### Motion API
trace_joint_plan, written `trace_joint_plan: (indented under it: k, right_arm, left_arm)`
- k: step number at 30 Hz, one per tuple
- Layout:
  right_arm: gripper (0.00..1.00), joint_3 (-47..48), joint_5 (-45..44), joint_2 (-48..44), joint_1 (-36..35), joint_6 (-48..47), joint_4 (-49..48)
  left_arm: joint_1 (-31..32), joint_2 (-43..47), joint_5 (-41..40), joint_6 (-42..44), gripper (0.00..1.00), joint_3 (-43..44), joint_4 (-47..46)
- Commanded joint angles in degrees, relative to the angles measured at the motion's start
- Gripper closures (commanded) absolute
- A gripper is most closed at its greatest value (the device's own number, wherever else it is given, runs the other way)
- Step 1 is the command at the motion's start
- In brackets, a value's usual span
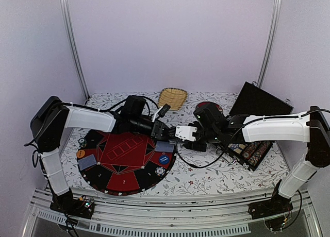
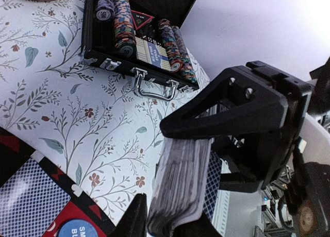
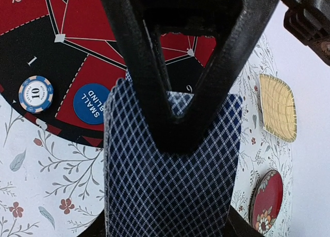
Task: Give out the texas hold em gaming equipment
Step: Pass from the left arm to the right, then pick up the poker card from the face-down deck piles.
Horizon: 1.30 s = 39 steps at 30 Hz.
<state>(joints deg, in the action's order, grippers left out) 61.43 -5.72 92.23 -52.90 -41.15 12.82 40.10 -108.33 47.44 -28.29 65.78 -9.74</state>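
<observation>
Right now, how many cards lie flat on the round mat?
2. The left card lies near the mat edge by the orange button; the right card lies beside the blue button. More may be hidden.

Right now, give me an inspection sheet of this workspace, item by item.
Surface: floral cloth under a round red-and-black poker mat.
Job's things: card deck held in the air; face-down card on the mat's left; small blind button and 10 chip on the mat; chip rows in the open case.
Clutter: straw basket and red plate at the far side.
Grippers: right gripper shut on the card deck; left gripper with fingers meeting over the deck's top card, grip unclear.
Cables: black cables hanging from the arms.
Surroundings: white walls, metal uprights.
</observation>
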Motion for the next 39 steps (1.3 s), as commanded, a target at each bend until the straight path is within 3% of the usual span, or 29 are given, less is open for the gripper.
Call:
trace_joint_plan:
  k: [1,8,15,21,25,28,33,39]
  right_arm:
    - [0.49,-0.01,-1.14,-1.39,0.14,0.9,-1.46]
    - [0.48,-0.31,-1.53,-0.97,0.16,0.99,-2.17]
    - [0.49,-0.59,-1.67,-1.25,0.13,0.97,-2.31]
    - [0.49,-0.55,-1.31,-0.96,0.09,1.19,-2.52]
    - [0.5,-0.44,-1.08,-0.91,0.13,1.29,-2.7]
    - [0.5,-0.44,-1.29,-0.91,0.21,1.33,-2.57]
    - [0.5,-0.43,-1.22,-0.82,0.22,1.31,-2.27]
    - [0.51,-0.48,-1.5,-0.82,0.27,1.34,-2.14]
  left_arm:
    - [-0.83,2.85,-3.3,2.53,0.75,0.23,4.72]
    - [-1.65,3.74,-2.76,2.44,0.74,-0.56,4.83]
    - [-1.63,4.64,-2.5,3.18,0.61,-0.5,5.52]
    - [-1.61,5.73,-0.56,3.26,0.42,-0.39,4.64]
    - [-1.76,6.22,-0.41,3.06,0.41,-0.47,4.4]
    - [-2.46,6.6,-2.03,2.65,0.48,-0.9,5.25]
    - [-3.06,6.47,-1.66,2.01,0.74,-1.42,4.83]
    - [-2.92,7.13,0.23,2.26,0.87,-1.96,4.19]
